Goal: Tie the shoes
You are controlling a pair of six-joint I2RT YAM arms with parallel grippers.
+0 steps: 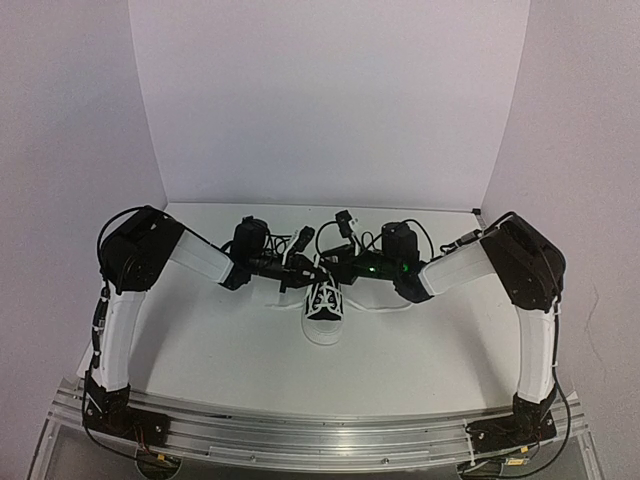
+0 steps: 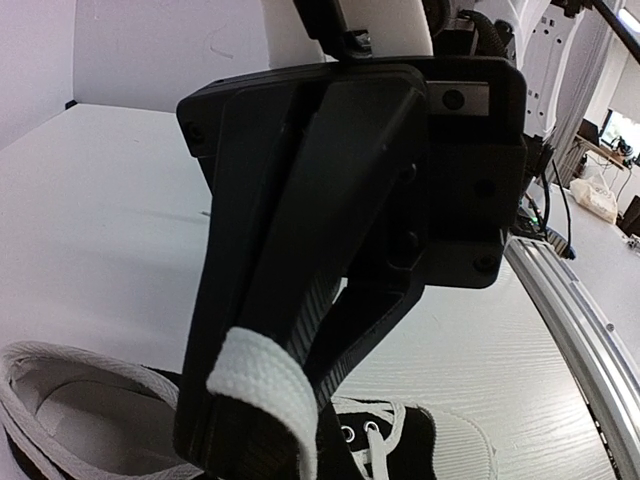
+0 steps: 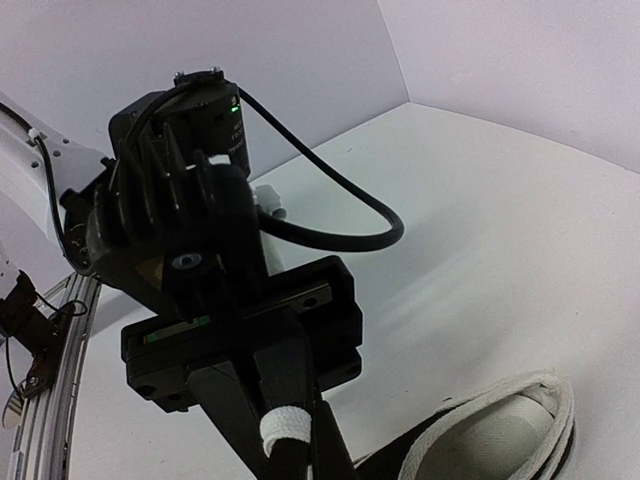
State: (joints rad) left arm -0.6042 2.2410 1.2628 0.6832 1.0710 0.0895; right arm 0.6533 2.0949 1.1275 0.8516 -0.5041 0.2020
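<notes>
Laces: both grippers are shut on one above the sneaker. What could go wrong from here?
1. The left gripper and right gripper pinch the laces only at their tips, so a hard pull could slip one free.
2. Nothing holds the sneaker down on the table, so pulling may drag or tip it.
3. The grippers sit close together over the sneaker and could bump if they cross.

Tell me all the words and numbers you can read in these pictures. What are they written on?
No words, numbers or brand marks can be read anywhere.
The sneaker: no label or logo shows.
The left gripper and right gripper, each pinching a bit of white lace: plain black, no writing.
The green light on the right arm: only a glow, no sign.
</notes>
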